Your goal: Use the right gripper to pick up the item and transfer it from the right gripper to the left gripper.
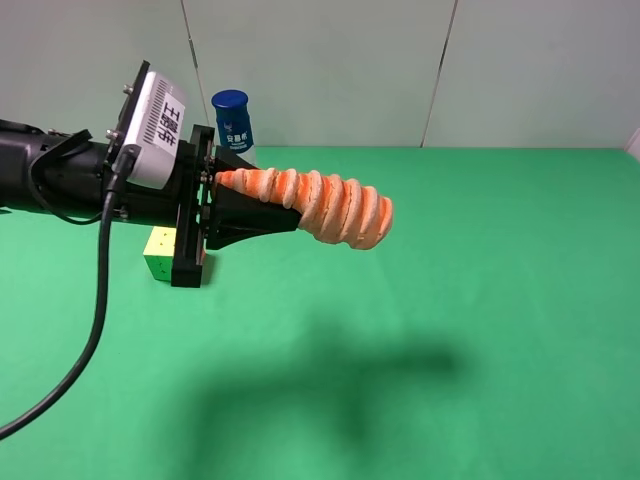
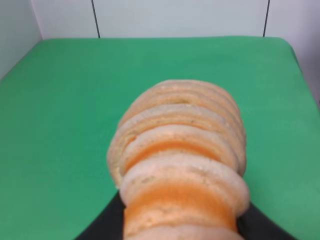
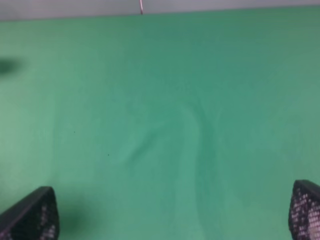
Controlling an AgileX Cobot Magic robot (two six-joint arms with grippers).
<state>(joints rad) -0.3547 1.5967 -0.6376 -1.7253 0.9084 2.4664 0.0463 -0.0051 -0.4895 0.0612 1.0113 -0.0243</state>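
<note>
The item, an orange-pink ribbed roll (image 1: 330, 205), hangs in the air above the green table, held at its left end by my left gripper (image 1: 262, 205), whose black jaws are shut on it. In the left wrist view the roll (image 2: 182, 165) fills the middle, pointing away from the camera, with black jaw edges at its base. My right gripper (image 3: 172, 220) is out of the exterior high view. In the right wrist view its two black fingertips (image 3: 32, 217) stand wide apart, empty, over bare green cloth.
A multicoloured puzzle cube (image 1: 160, 252) sits on the green table (image 1: 480, 320) under the left arm. A white bottle with a blue cap (image 1: 232, 120) stands behind the left gripper near the back wall. A black cable (image 1: 95, 330) trails from the left arm.
</note>
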